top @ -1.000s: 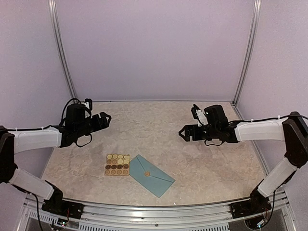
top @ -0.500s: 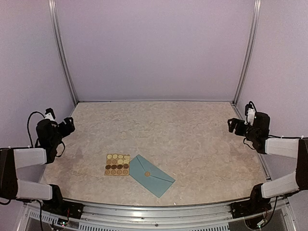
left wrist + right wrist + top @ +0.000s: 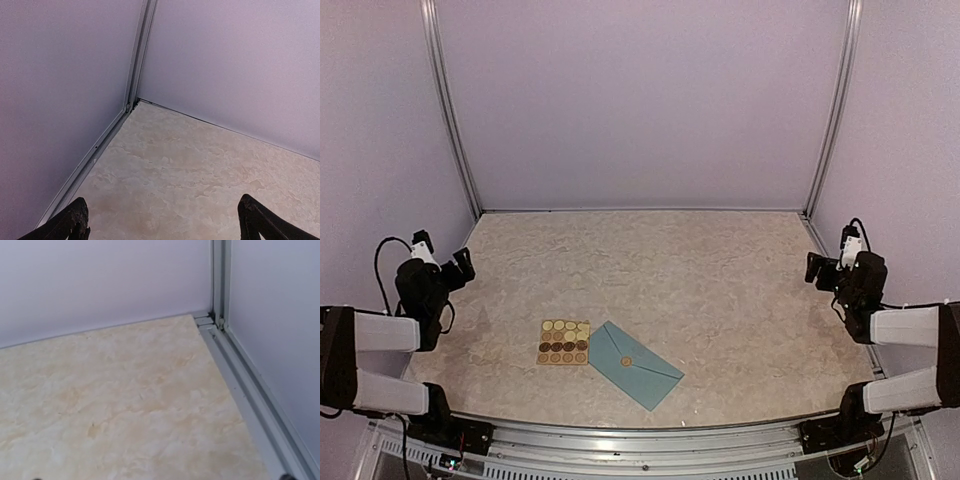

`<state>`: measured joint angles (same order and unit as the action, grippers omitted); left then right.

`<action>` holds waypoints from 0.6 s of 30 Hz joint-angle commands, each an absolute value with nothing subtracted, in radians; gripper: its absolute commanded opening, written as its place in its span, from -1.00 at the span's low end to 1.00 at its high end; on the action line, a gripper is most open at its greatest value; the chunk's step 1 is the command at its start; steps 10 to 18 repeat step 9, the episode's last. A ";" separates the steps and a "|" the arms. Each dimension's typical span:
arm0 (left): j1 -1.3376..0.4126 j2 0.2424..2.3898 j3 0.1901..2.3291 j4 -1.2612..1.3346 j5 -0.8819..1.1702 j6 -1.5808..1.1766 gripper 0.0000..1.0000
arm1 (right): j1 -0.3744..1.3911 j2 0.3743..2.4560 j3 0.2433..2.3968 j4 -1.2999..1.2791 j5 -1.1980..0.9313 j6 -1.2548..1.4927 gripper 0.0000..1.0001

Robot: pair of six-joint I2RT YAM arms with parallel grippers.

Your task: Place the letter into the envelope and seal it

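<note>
Top external view shows the envelope (image 3: 635,364) flat on the tabletop (image 3: 720,290), near edge, just right of the sticker sheet (image 3: 564,341); it is probably light and floppy, best pinched at a corner, while left fingers (image 3: 72,222) and right fingers (image 3: 813,268) gape empty.

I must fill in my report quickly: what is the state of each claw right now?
Left claw: open wide, holding nothing.
Right claw: open, holding nothing.
</note>
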<state>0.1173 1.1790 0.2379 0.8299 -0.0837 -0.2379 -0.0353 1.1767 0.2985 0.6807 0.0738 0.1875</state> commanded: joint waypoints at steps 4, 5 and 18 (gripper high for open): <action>0.121 1.185 0.228 0.880 -0.082 -0.226 0.98 | -0.042 1.163 0.279 0.738 0.091 0.178 0.99; 0.121 1.183 0.226 0.880 -0.082 -0.226 0.98 | -0.042 1.164 0.279 0.738 0.091 0.179 0.99; 0.121 1.177 0.222 0.885 -0.087 -0.229 0.98 | -0.043 1.168 0.278 0.743 0.096 0.177 0.99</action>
